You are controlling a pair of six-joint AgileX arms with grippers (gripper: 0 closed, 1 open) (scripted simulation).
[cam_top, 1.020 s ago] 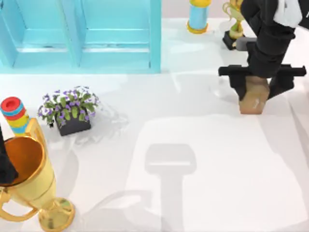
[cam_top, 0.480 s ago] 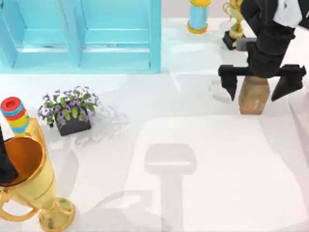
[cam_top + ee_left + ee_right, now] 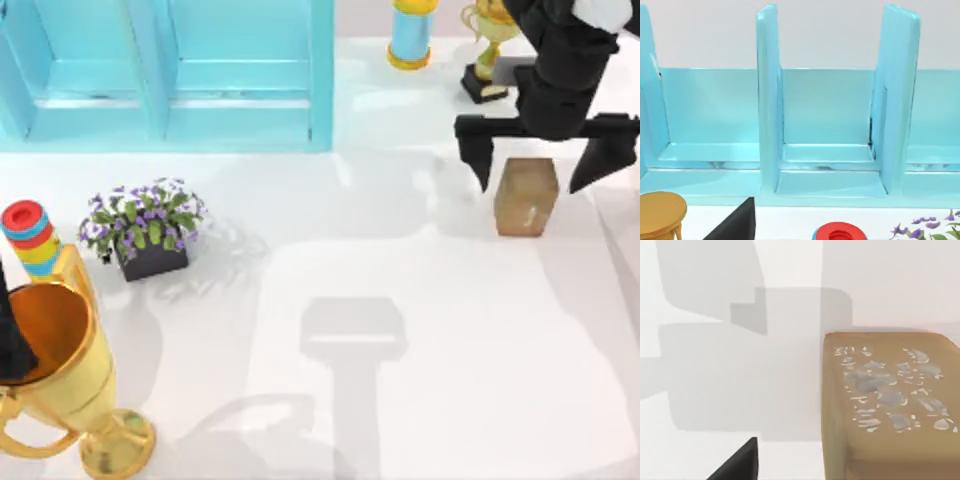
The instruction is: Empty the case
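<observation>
Top view: the case (image 3: 165, 70), a large turquoise cabinet with upright dividers, is seen at the desk's far edge toward the left corner, its visible compartments bare. Near the right edge, the right gripper (image 3: 545, 165) is held over a small brown box (image 3: 526, 196), jaws spread wide and gripping nothing; the box stands free on the desk (image 3: 420, 340). A flower pot (image 3: 145, 235) sits toward the left edge, a gold trophy (image 3: 65, 380) and a striped spool (image 3: 28, 235) at the near left corner. A blue spool (image 3: 410, 35) and a small trophy (image 3: 487, 55) stand at the far edge; they could be clipped by the right arm if it swings back carelessly.

Left wrist view: the parked left arm faces the case (image 3: 825, 120), and shelf floors hidden from above are shown bare.

Right wrist view: the box's (image 3: 887, 400) speckled top is shown close, detail lost from above; the jaw tips could snag the box if lowered.
</observation>
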